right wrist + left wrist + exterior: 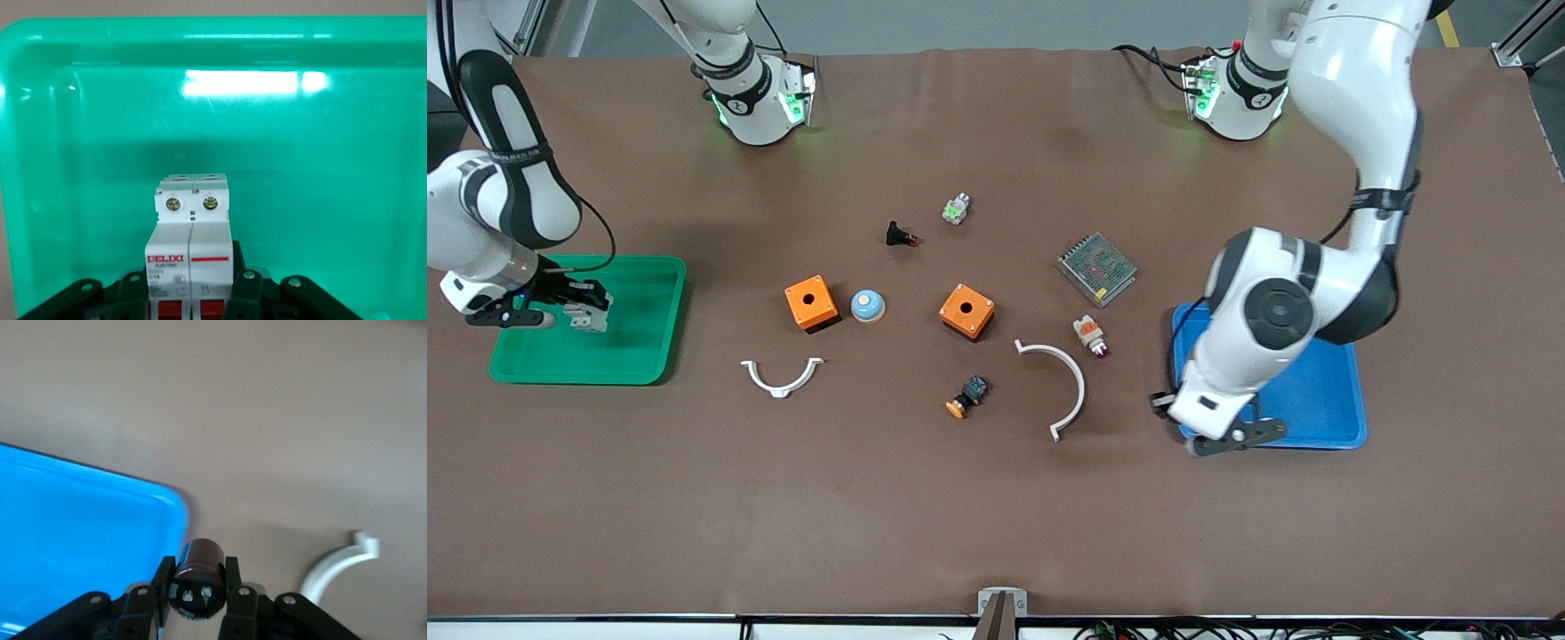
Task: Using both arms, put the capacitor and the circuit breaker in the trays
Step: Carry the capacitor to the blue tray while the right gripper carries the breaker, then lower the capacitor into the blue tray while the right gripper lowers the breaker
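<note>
My left gripper is shut on the capacitor, a stubby black cylinder with two pale marks on its end. It holds it in the air over the brown table, just beside the corner of the blue tray; the tray also shows in the left wrist view. In the front view the arm hides the capacitor. My right gripper is shut on the circuit breaker, a white-grey block with red levers, also seen in the front view. It holds it low over the green tray, whose floor is bare.
Mid-table lie two orange boxes, a blue dome, two white curved brackets, a mesh metal box, an indicator lamp, an orange-capped button, a black push-button and a green-white part.
</note>
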You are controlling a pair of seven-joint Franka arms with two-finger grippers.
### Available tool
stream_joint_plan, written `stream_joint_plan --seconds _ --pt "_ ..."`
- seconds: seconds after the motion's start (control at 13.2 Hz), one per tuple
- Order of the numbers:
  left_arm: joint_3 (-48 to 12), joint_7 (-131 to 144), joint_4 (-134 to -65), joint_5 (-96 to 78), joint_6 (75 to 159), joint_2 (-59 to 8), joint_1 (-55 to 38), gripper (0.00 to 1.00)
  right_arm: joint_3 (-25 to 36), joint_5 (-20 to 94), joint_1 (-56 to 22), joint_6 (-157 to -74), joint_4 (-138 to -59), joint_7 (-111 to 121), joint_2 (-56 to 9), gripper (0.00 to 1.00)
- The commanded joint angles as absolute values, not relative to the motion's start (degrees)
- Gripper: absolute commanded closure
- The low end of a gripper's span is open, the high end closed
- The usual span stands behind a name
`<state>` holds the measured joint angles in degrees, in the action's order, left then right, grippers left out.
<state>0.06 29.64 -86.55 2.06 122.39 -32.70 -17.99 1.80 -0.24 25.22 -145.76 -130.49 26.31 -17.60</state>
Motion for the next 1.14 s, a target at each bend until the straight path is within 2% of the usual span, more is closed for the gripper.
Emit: stream_joint_plan --seconds 0.0,0.15,0.3,0.53,0.68,0.76,0.91,0.98,1.06 --pt "-0.4 22.8 -95.7 3.1 124.4 -28.8 -12.9 1.00 0.7 -0.8 26.5 -147.3 -130.6 26.8 -19.2 0.85" --pt "-0.4 20.8 -100.9 3.1 128.6 -28.9 -10.0 1.00 0.7 -0.8 26.5 -148.1 -130.5 26.8 -20.2 0.67" --pt "-0.5 17.4 -106.2 3.1 135.5 -29.2 -6.9 0.99 0.6 -0.8 25.8 -147.0 -130.1 26.5 -19.4 0.44" --pt "-0.7 10.4 -109.3 3.1 141.4 -30.5 -1.6 0.99 0.4 -0.8 24.1 -142.8 -129.0 26.2 -14.4 0.15" --pt "-0.7 9.7 -109.9 3.1 141.7 -30.8 -1.3 0.96 0.3 -0.8 23.6 -139.5 -127.6 26.0 -11.8 0.04" --pt "-0.7 9.6 -110.1 3.1 141.7 -30.8 -1.3 0.94 0.2 -0.7 23.4 -137.4 -126.8 25.9 -10.5 0.02" --pt "-0.7 9.1 -110.3 3.1 141.7 -30.8 -1.3 0.77 0.2 -0.6 21.4 -132.0 -124.8 23.4 -8.2 0.01" --pt "-0.7 8.6 -110.1 3.1 141.4 -30.8 -1.5 0.54 0.1 -0.3 20.8 -130.2 -124.5 21.8 -6.9 0.00" --pt "-0.7 8.4 -110.0 3.0 141.4 -30.8 -1.4 0.23 0.1 0.0 19.5 -129.5 -124.5 20.5 -5.3 0.00"
